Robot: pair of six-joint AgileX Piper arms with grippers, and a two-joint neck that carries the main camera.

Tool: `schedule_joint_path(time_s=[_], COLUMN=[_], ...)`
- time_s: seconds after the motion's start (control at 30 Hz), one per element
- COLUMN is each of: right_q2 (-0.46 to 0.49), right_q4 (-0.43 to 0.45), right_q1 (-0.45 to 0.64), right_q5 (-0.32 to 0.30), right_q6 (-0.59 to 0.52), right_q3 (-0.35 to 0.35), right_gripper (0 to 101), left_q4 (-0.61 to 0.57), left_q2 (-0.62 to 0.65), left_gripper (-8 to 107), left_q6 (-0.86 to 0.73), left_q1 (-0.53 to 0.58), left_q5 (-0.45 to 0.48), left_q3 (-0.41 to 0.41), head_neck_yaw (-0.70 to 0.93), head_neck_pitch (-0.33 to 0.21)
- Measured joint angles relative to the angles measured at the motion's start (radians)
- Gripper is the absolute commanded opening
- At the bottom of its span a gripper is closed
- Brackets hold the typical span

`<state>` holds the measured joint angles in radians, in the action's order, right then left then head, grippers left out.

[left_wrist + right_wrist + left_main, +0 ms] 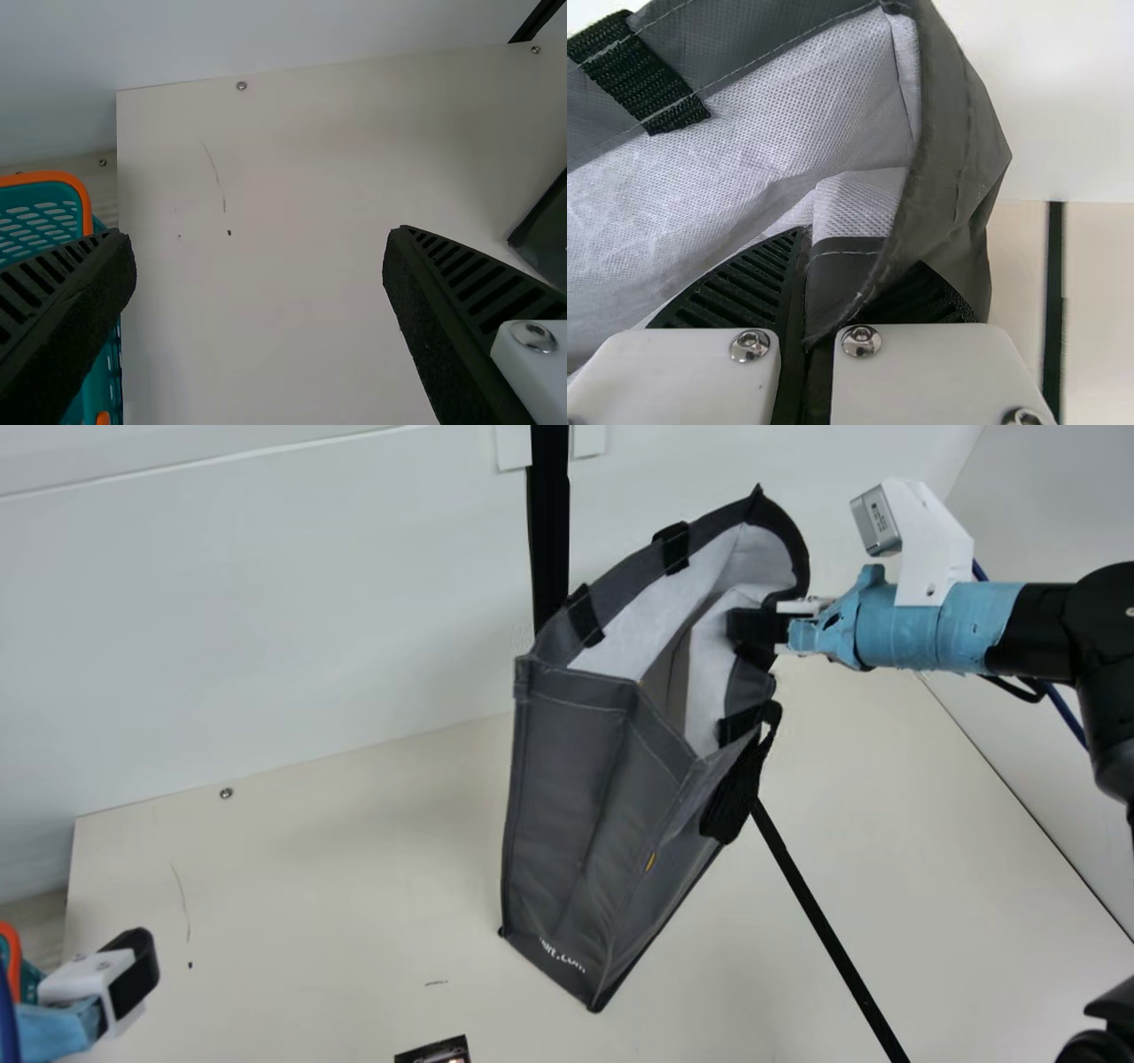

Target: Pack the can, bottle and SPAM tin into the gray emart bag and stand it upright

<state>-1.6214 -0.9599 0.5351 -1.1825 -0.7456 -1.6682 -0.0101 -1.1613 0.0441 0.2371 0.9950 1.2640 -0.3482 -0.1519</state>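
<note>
Right claw [755, 631] pinches gray bag [602, 779]; white lettering [563, 955] runs near its base.

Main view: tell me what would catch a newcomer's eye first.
The big gray bag near the center, its mouth gaping to show a pale lining. Next, the blue-wrapped right arm with its fingers clamped on the bag's rim. The basket's orange rim glows at the left edge.

Wall [266, 602]: bright, dimmer low left
Table [354, 903]: diffuse light, soft shadows
Bag lining [788, 106]: brightly lit
Screws [861, 340]: glints, right wrist view
</note>
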Motion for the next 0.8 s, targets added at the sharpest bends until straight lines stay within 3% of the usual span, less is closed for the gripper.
schedule_joint_path(time_s=[0.8], right_q2=[-0.033], right_q4=[0.278], right_q1=[0.087], right_q5=[0.201], right_q6=[0.090], right_q3=[-0.115], right_gripper=[0], left_q4=[0.000], left_q2=[0.000], left_gripper=[90], left_q6=[0.000], left_q1=[0.000], left_q5=[0.000], left_q3=[0.000], head_neck_yaw=[0.000], head_neck_pitch=[0.000])
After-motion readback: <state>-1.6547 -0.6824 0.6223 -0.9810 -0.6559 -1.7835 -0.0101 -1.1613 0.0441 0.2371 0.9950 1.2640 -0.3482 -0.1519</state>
